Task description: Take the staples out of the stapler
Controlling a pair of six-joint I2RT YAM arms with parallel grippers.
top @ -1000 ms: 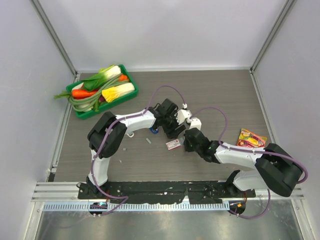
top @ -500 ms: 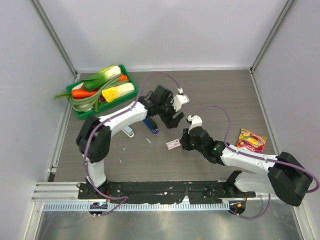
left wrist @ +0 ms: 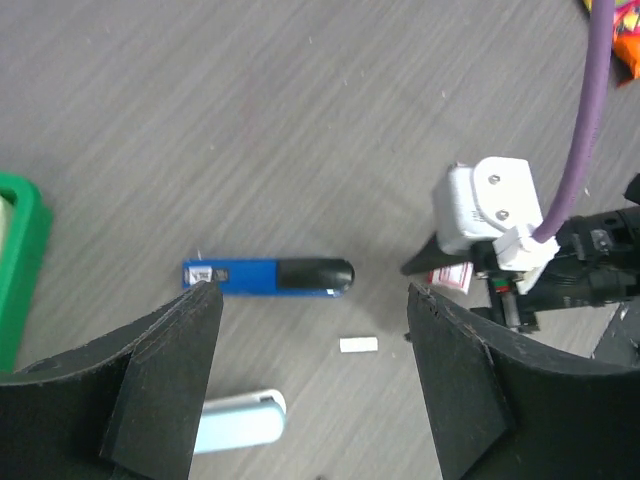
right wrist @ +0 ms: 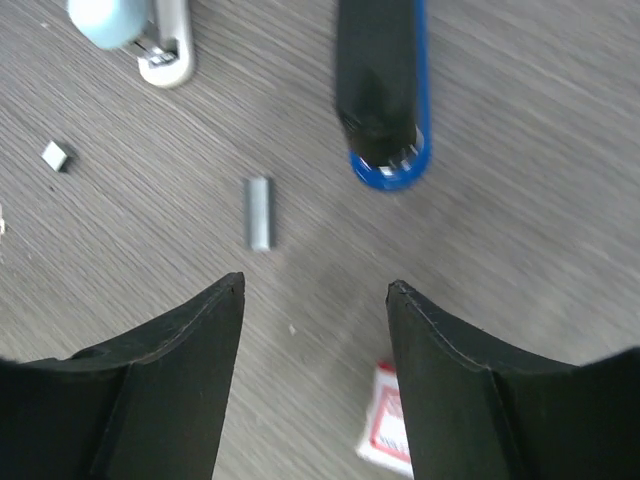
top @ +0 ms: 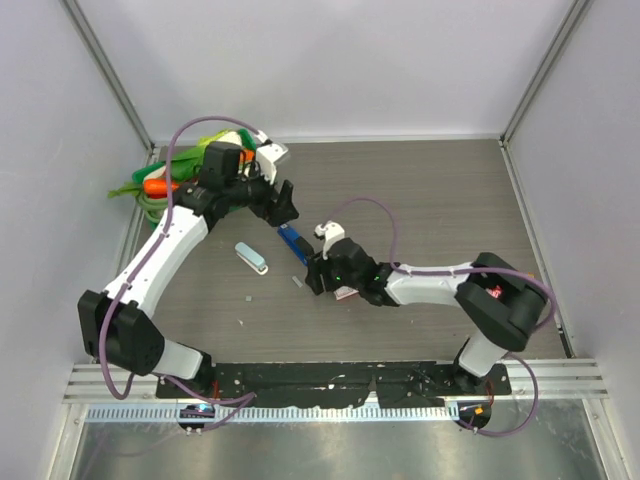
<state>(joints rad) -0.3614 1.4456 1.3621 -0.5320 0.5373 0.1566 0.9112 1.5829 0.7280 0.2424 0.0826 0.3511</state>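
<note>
The staples (right wrist: pixel 260 212) are a short grey strip lying loose on the table, also seen as a pale strip of staples (left wrist: pixel 359 345) and as tiny staples (top: pixel 297 282). The blue and black stapler (top: pixel 293 243) lies flat just beyond them, closed as far as I can tell. My right gripper (right wrist: pixel 315 290) hovers open just short of the strip, nothing between its fingers. My left gripper (left wrist: pixel 312 310) is open and raised above the stapler (left wrist: pixel 268 275), holding nothing. It sits back left near the tray (left wrist: pixel 18 250).
A light blue stapler (top: pixel 252 258) lies left of the staples. A red and white packet (right wrist: pixel 390 430) sits under my right wrist. A small white chip (right wrist: pixel 55 155) lies on the table. Vegetables (top: pixel 150 186) fill the tray at the back left.
My left arm has lifted from beside the red and white packet and swung back left towards the tray. My right gripper has opened and moved left towards the staples.
</note>
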